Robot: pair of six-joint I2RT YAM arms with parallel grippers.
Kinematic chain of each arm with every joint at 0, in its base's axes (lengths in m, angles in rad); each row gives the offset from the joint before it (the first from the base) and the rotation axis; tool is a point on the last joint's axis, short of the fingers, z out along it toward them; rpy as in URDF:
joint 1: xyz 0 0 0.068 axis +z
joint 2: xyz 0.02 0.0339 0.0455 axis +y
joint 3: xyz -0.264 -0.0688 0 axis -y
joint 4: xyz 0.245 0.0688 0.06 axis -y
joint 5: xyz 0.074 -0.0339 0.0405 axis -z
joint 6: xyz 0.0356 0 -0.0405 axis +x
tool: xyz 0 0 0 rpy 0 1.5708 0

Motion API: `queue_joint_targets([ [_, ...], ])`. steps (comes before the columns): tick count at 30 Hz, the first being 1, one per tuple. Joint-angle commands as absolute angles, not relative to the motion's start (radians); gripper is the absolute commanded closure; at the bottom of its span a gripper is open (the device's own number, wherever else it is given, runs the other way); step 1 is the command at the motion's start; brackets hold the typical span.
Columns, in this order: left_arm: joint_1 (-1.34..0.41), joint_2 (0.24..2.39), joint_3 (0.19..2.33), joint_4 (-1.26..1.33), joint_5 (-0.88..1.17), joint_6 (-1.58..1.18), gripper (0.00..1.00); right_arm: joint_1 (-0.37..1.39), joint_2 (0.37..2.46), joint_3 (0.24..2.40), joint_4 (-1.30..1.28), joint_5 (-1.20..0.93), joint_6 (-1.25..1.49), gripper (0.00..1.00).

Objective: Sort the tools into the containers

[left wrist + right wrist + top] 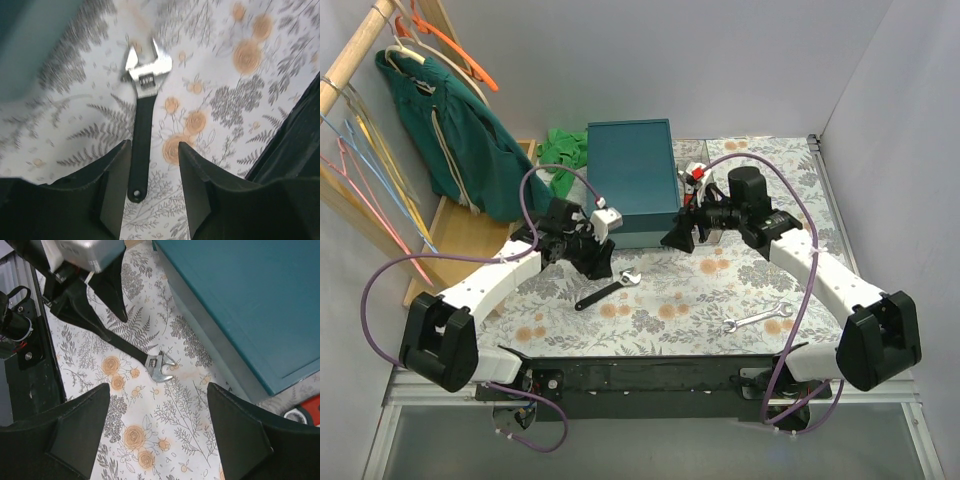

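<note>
Floral cloth covers the tabletop. A teal box stands at the middle of its far edge, with a clear box just beside it on the right. Something red shows inside the clear box, likely tools already sorted, though the right arm hides most of it.

The black wrench lies flat on the tabletop between the teal box and the near edge, a little left of the middle. Its silver head points toward the far right corner. The left hand is over the handle end, fingers spread, with the handle running between them and closer to one finger. Neither finger looks to be pressing it, so the wrench rests on the cloth rather than being held. Lined up along the handle like this, the hand seems set to pinch across the narrow shaft, the easiest part to grip.

The right hand hangs spread wide and empty by the teal box's near right corner, looking down on the wrench's head. It is probably kept there out of the left arm's way. The silver spanner lies close to the near edge, toward the right, not yet sorted.
</note>
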State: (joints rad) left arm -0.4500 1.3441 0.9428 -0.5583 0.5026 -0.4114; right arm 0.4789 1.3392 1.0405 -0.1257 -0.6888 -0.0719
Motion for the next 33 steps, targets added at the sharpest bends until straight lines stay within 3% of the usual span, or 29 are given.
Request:
queue_joint_targets([
  [1,-0.477,1.313,0.842,-0.534,0.413,-0.341,0.57,0.483,1.307,0.976,-0.064,-0.66,-0.052,0.15],
  [17,-0.61,1.451,0.664,-0.315,0.173,-0.374,0.58,0.626,1.42,0.704,0.331,-0.43,0.253,0.16],
  [21,-0.614,1.476,0.632,-0.336,0.184,-0.376,0.71,0.647,1.451,0.669,0.403,-0.41,0.271,0.16],
  [26,-0.614,1.434,0.594,-0.383,0.27,-0.37,0.99,0.65,1.494,0.629,0.46,-0.439,0.273,0.16],
  [33,-0.6,1.439,0.727,-0.449,0.383,-0.406,1.0,0.65,1.548,0.618,0.518,-0.44,0.428,0.14],
])
